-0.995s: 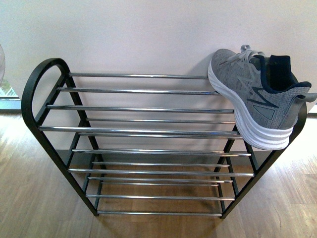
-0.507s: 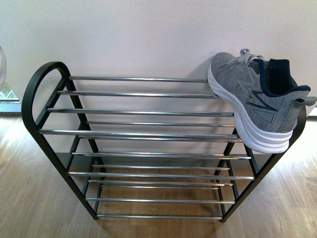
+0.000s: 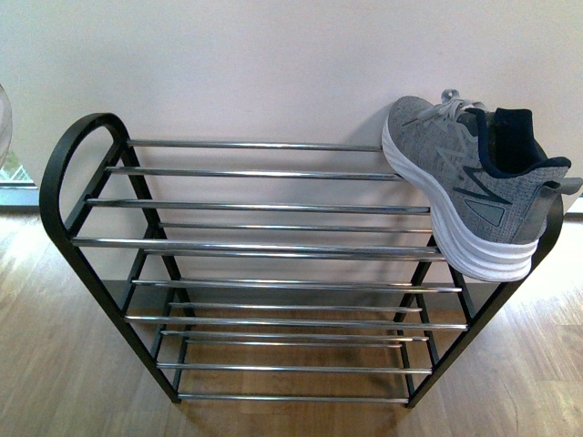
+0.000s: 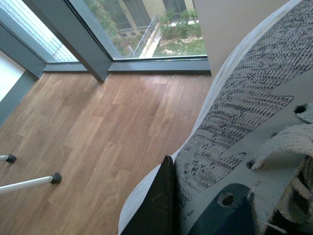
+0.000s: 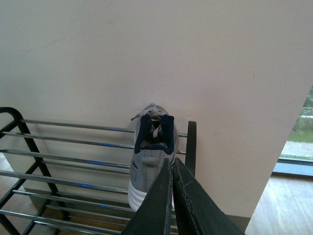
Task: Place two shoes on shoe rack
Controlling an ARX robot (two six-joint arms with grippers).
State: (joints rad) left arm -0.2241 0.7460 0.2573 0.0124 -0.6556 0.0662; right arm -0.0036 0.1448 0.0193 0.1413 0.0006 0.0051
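While one grey knit sneaker with a thick white sole [image 3: 465, 196] rests on the top tier at the right end of the black metal-framed shoe rack [image 3: 47, 191], the right hand [image 5: 171, 164], clenched and empty, faces its heel; the left hand [image 4: 165, 196] grasps the second grey sneaker [image 4: 234, 112] above the wooden floor [image 4: 98, 122].

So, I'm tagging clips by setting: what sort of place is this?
Likely a home or office entryway: a shoe rack holding a sneaker against a plain wall, wood floor, and big windows onto greenery.
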